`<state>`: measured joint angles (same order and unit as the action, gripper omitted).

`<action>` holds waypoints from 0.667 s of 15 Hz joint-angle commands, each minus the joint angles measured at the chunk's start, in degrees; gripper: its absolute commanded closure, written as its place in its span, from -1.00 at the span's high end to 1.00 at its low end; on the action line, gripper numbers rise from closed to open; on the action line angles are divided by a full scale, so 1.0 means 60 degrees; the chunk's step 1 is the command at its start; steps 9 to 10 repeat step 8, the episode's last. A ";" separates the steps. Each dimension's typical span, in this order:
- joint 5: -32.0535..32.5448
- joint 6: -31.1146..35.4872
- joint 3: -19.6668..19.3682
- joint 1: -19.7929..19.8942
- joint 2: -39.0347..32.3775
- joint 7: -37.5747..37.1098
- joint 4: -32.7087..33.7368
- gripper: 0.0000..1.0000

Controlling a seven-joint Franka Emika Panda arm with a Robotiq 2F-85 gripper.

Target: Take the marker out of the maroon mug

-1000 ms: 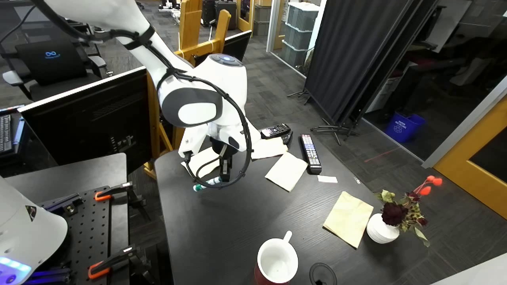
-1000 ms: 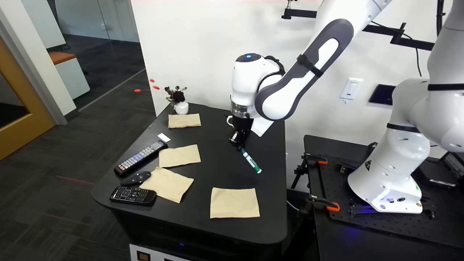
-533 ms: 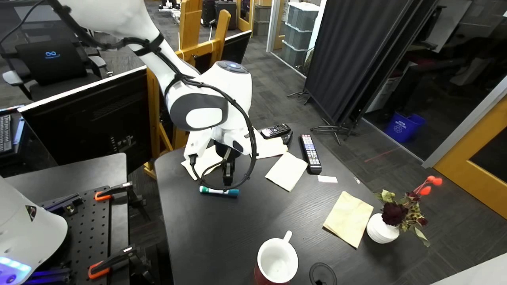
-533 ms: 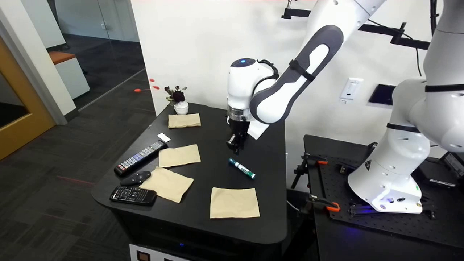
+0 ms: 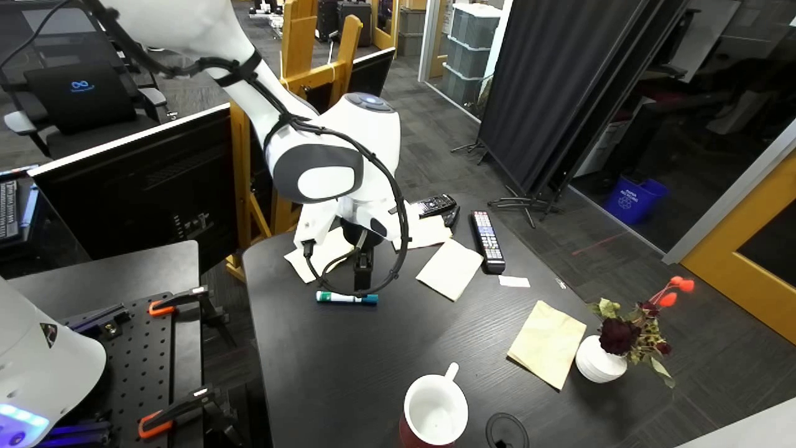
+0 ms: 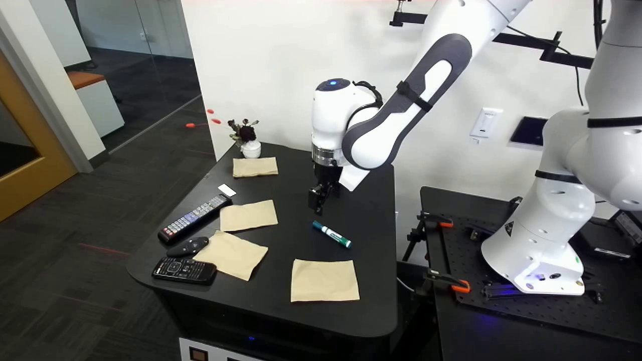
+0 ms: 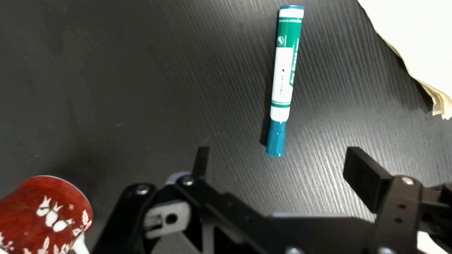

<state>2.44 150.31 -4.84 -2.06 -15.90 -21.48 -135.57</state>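
Note:
The marker (image 7: 283, 74), with a white-and-green barrel and teal cap, lies flat on the dark table in the wrist view; both exterior views show it too (image 5: 347, 298) (image 6: 332, 234). My gripper (image 7: 277, 164) is open, its fingers (image 7: 363, 173) wide apart with nothing between them. It hangs above the table, near the marker's cap end and apart from it. The maroon mug (image 7: 53, 211), red with a white pattern, stands lower left in the wrist view. Its white inside shows no marker in an exterior view, where its red wall (image 5: 409, 434) shows at the bottom edge.
Several tan napkins (image 6: 325, 281) lie about the table. Remotes (image 6: 195, 218) are along one side, with a small white card (image 6: 226, 190) near them. A white flower pot (image 5: 602, 361) stands at the table edge. Beside the mug lies a black round lid (image 5: 507, 430).
A second ago my gripper was shut on the marker's cap end, holding it tilted. The gripper has since opened, and the marker has dropped flat and shifted slightly. The gripper has moved a little off it.

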 commanded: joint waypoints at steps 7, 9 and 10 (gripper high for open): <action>-0.0021 -0.0275 -0.0034 -0.0034 0.0001 0.0124 0.0059 1.00; -0.0018 -0.0325 -0.0029 -0.0030 0.0001 0.0177 0.0068 1.00; -0.0018 -0.0325 -0.0029 -0.0030 0.0001 0.0177 0.0068 1.00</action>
